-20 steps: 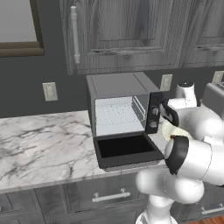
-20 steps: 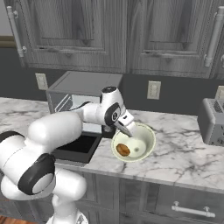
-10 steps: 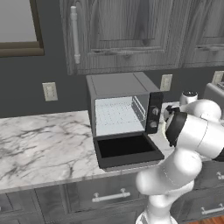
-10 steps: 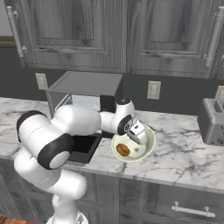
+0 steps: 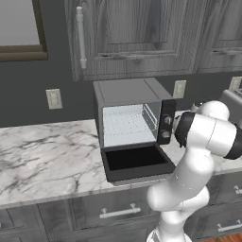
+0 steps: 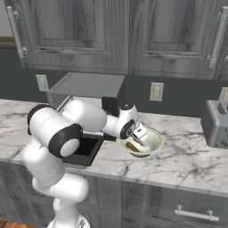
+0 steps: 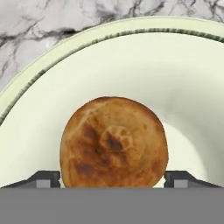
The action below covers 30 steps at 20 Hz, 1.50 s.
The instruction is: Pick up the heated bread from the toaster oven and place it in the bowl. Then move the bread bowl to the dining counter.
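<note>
here the bun lies inside the bowl, clear of its rim; the gripper straddles it, jaws wide, not pinching.

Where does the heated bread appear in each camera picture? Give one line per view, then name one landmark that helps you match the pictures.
Left base view: I cannot find it; the arm stands in front of that spot.
Right base view: the heated bread lies inside the bowl, right of the toaster oven.
Hand view: bottom centre, lying in the bowl, between the end effector fingertips.
Shared landmark: the toaster oven's open door.
</note>
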{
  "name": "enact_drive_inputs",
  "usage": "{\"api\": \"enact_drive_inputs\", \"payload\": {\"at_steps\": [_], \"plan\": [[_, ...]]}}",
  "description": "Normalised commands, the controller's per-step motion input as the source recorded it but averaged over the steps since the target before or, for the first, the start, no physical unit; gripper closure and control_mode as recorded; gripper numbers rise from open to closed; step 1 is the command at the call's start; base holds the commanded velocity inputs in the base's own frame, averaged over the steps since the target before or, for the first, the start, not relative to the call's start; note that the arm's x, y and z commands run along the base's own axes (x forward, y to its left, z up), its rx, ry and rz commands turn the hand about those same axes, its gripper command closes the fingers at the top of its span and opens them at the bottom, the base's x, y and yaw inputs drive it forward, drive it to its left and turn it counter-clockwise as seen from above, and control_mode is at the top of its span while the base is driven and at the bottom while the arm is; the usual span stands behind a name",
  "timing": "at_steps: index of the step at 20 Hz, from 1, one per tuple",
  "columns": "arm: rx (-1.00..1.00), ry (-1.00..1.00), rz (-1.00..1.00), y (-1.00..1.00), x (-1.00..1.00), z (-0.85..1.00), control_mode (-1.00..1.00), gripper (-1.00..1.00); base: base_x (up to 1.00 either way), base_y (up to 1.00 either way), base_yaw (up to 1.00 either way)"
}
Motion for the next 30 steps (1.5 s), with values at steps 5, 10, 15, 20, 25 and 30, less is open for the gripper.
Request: {"api": "enact_drive_inputs", "payload": {"at_steps": [5,10,15,20,25,30], "plan": [[0.00,-0.01,0.00,0.00,-0.05,0.61,-1.00,-1.00,0.00,0.00,0.00],[0.00,0.01,0.00,-0.18,-0.06,0.55,-1.00,-1.00,0.00,0.00,0.00],[0.10,0.20,0.00,-0.90,-0.30,0.14,-1.00,-1.00,0.00,0.00,0.00],[0.26,0.13,0.00,-0.98,-0.55,-0.05,-1.00,-1.00,0.00,0.00,0.00],[0.23,-0.02,0.00,-0.19,-0.15,-0.62,-1.00,-1.00,0.00,0.00,0.00],[0.18,-0.09,0.00,0.05,0.01,-0.11,-1.00,-1.00,0.00,0.00,0.00]]}}
